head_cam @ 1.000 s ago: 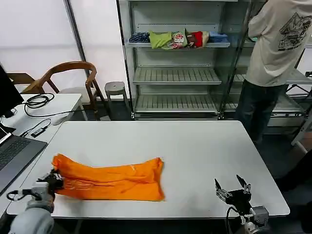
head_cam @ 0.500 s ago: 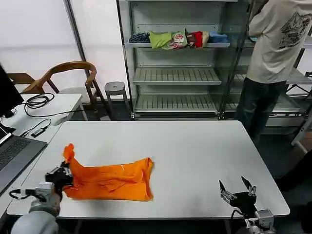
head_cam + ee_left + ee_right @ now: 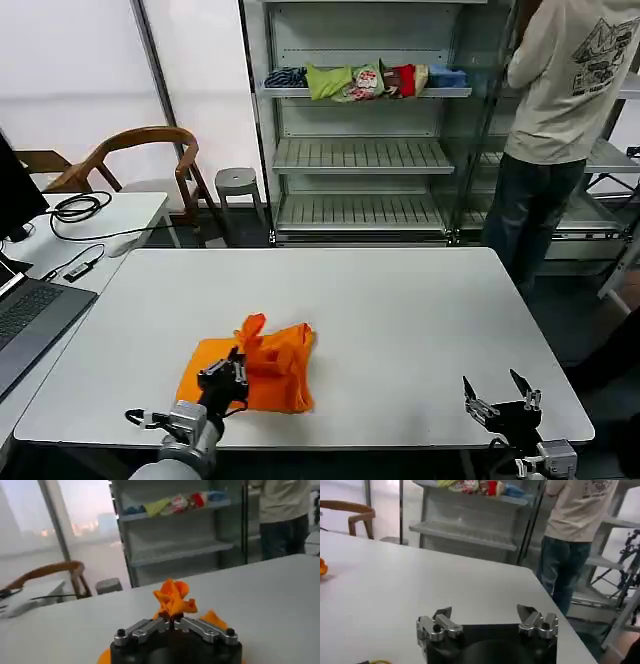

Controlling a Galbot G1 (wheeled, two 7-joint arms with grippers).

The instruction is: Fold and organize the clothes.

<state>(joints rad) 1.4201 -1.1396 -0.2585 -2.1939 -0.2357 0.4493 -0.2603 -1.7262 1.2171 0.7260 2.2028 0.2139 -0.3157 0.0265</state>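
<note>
The orange T-shirt (image 3: pixel 250 375) lies bunched and partly doubled over itself near the front left of the white table (image 3: pixel 400 310). My left gripper (image 3: pixel 232 372) is shut on a gathered edge of the shirt, which stands up in a crumpled tuft (image 3: pixel 172 597) just past the jaws. The left gripper (image 3: pixel 172 620) holds that fabric a little above the tabletop. My right gripper (image 3: pixel 503 397) hangs open at the table's front right corner with nothing between its fingers (image 3: pixel 443 616), well away from the shirt. A sliver of orange (image 3: pixel 322 567) shows at the left edge in the right wrist view.
A metal shelf rack (image 3: pixel 360 120) with folded multicoloured garments (image 3: pixel 365 80) stands behind the table. A person (image 3: pixel 560 120) stands at the rack's right end. A side desk (image 3: pixel 90 225) with cables and a laptop (image 3: pixel 30 320) lies to the left, beside a wooden chair (image 3: pixel 140 155).
My left gripper has carried the shirt's left end rightward over the rest, doubling the garment into a shorter pile. The right gripper has drifted slightly back toward the front right corner.
</note>
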